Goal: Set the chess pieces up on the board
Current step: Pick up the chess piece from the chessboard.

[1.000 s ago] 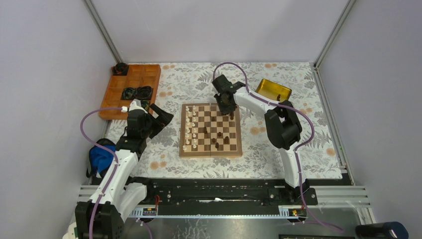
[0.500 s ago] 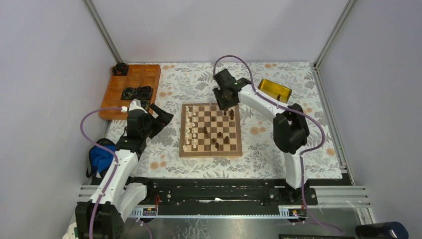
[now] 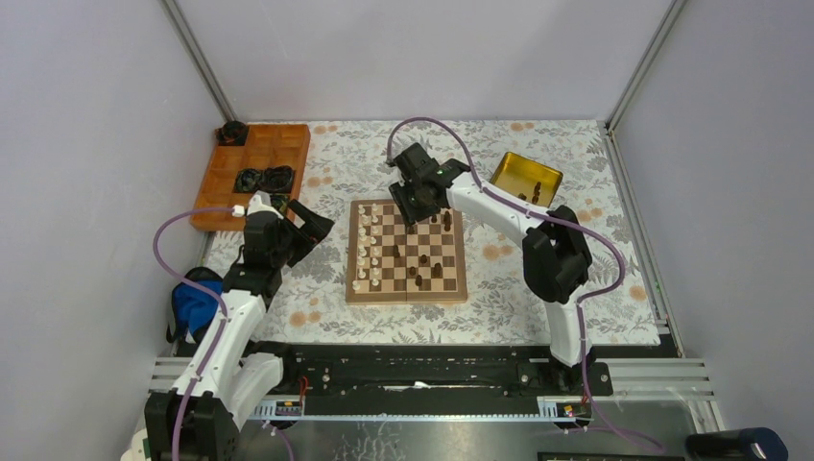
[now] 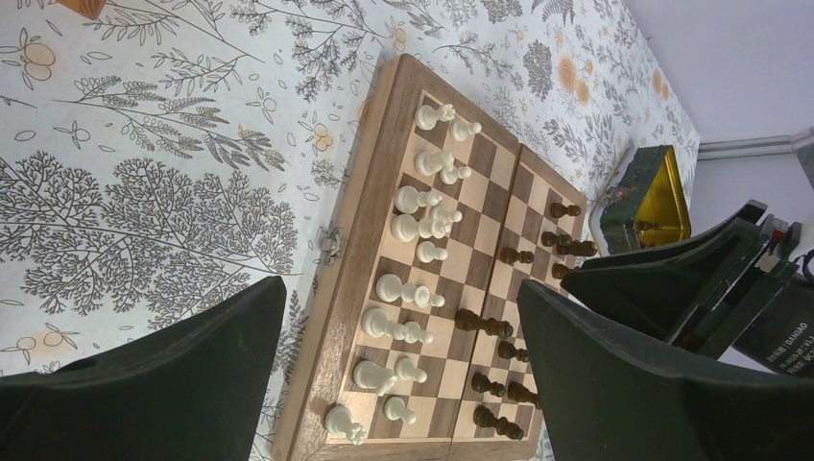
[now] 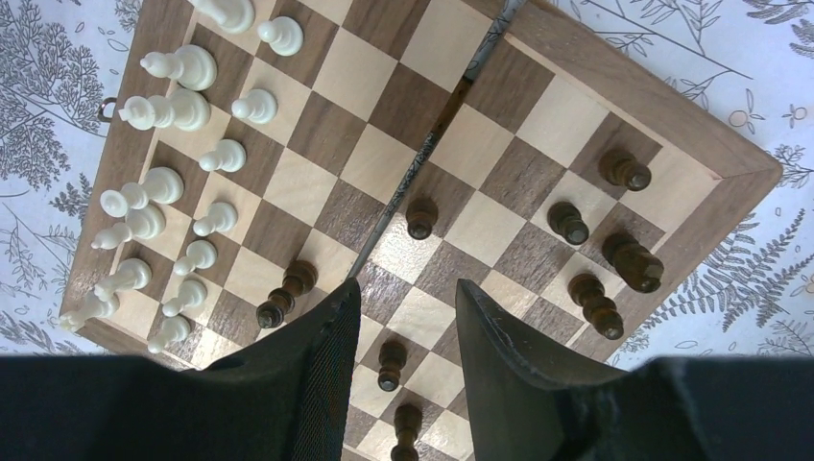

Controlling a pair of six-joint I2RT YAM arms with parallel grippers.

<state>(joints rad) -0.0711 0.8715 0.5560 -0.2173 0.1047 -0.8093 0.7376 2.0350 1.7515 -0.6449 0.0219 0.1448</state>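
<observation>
Right fingers (image 5: 312,384), parted and empty, hover over the 12 o'clock edge of the board (image 3: 407,252), central on the worktop (image 3: 494,288). Scattered dark pieces (image 5: 419,219) await sorting. Next, probably: lower onto one, grip, carry it toward 3 o'clock. Left fingers (image 4: 144,384) gape, empty.

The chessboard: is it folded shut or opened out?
Opened out flat: the board lies with both halves level, chess pieces standing on each.

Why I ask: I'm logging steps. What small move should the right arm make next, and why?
Probably lower the right gripper onto the dark piece seen between its open jaws, then close. The other dark pieces stand scattered on the board, while the white pieces already line two rows.
</observation>
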